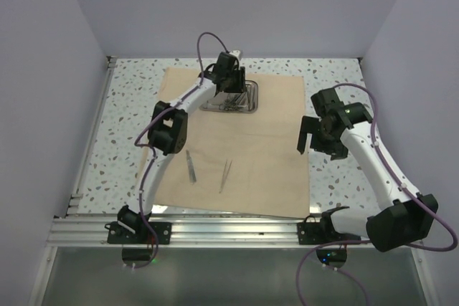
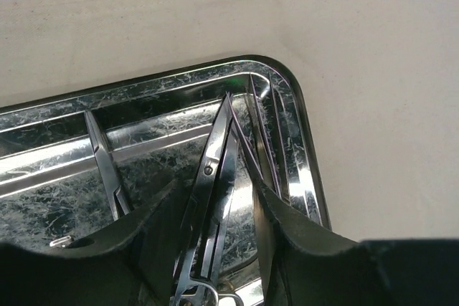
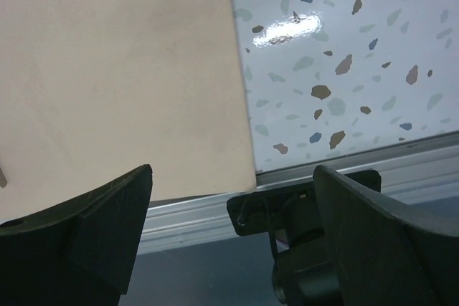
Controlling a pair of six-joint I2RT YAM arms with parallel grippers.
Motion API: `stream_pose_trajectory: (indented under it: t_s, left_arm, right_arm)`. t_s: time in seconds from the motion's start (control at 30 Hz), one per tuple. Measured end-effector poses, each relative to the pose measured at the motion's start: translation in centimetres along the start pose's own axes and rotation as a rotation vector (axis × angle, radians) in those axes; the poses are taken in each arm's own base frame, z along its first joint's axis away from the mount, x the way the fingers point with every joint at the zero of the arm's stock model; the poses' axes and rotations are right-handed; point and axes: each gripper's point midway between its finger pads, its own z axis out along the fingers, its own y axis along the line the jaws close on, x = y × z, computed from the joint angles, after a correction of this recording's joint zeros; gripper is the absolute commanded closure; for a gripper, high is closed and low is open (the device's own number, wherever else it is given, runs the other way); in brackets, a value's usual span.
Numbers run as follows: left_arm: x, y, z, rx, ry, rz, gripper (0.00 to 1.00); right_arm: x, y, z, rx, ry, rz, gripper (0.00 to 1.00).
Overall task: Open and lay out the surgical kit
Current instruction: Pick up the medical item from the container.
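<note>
Top view: speckled surface (image 1: 337, 77) boxed in by pale walls (image 1: 43, 69), with a metal rail (image 1: 229, 228) at the near edge. Cloth (image 1: 265, 155) lies spread flat. Tray (image 1: 251, 109) sits on its far part. Scalpel (image 1: 191, 166) & tweezers (image 1: 225, 175) lie apart, nearer the arms. Left end effector (image 1: 229, 94) hangs over the tray; right end effector (image 1: 307, 136) hovers at the cloth's right edge.

Left wrist: fingers (image 2: 143, 241) spread either side of scissors (image 2: 209, 177) in the tray; prob. no contact, hard to tell.

Right wrist: fingers wide apart, nothing btwn. This view shows the cloth's corner beside the rail.
</note>
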Motion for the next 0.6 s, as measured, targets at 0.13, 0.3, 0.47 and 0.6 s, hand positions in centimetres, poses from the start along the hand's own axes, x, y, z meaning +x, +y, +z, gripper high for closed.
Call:
stream_pose_trajectory:
  t_s: [0.13, 0.3, 0.47, 0.6]
  left_arm:
    - [1.1, 0.2, 0.1, -0.051, 0.024, 0.055, 0.56]
    - [1.9, 0.6, 0.0, -0.126, 0.041, 0.114, 0.62]
    - [2.3, 1.3, -0.3, -0.176, 0.055, 0.145, 0.85]
    - [2.2, 1.7, -0.5, -0.197, 0.058, 0.155, 1.00]
  right_arm:
    - [0.0, -0.4, 0.1, 0.011, 0.005, 0.011, 0.02]
    - [0.0, -0.6, 0.1, 0.015, 0.007, 0.019, 0.02]
    - [0.1, -0.8, 0.3, 0.018, 0.011, 0.017, 0.02]
    - [0.1, -0.7, 0.3, 0.013, 0.012, 0.016, 0.02]
